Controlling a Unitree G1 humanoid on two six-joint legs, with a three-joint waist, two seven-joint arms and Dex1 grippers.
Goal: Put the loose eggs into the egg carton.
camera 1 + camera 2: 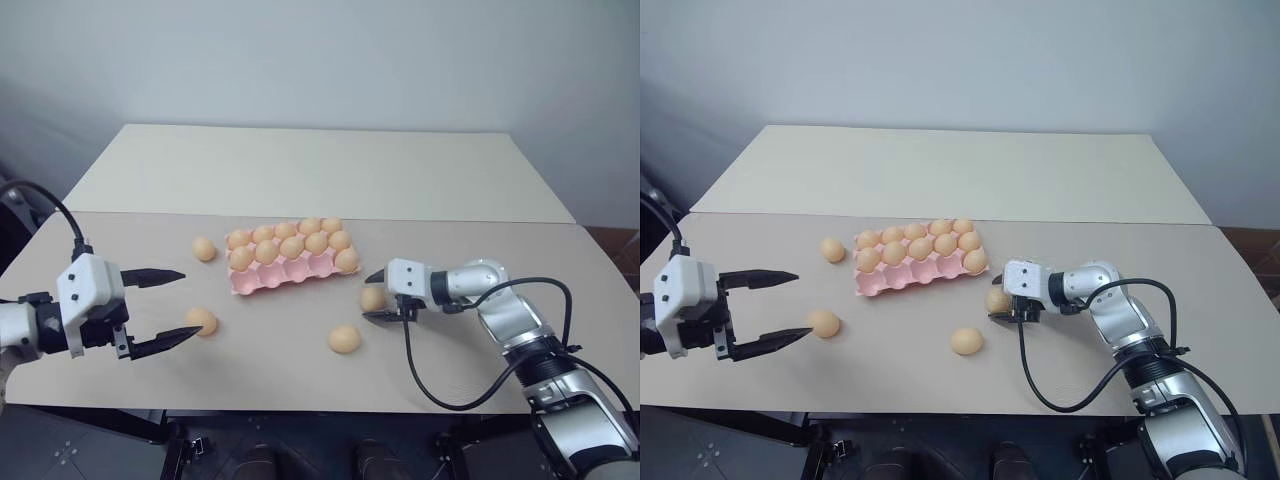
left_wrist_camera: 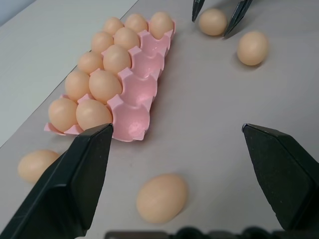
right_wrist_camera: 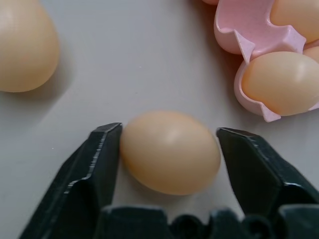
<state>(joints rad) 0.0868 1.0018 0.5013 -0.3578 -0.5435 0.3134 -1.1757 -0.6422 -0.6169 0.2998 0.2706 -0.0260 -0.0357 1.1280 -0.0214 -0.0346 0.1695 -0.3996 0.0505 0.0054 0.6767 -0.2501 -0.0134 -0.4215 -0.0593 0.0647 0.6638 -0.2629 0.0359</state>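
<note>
The pink egg carton (image 1: 262, 282) lies mid-table; its two far rows are full, and the near row holds one egg at its right end. Just right of the carton, a loose egg (image 3: 169, 152) rests on the table between the fingers of my right gripper (image 1: 370, 297). One finger touches that egg and the other stands a hair off it, so the gripper is open. Another loose egg (image 1: 344, 339) lies nearer the front. My left gripper (image 1: 190, 305) is wide open with an egg (image 2: 162, 197) lying on the table below its fingers, untouched. A further egg (image 1: 204, 249) sits left of the carton.
The beige table (image 1: 300, 370) ends at a near edge just below the grippers. A second table (image 1: 320, 170) butts against it at the back, under a pale wall. A black cable (image 1: 440, 395) from my right arm loops over the tabletop.
</note>
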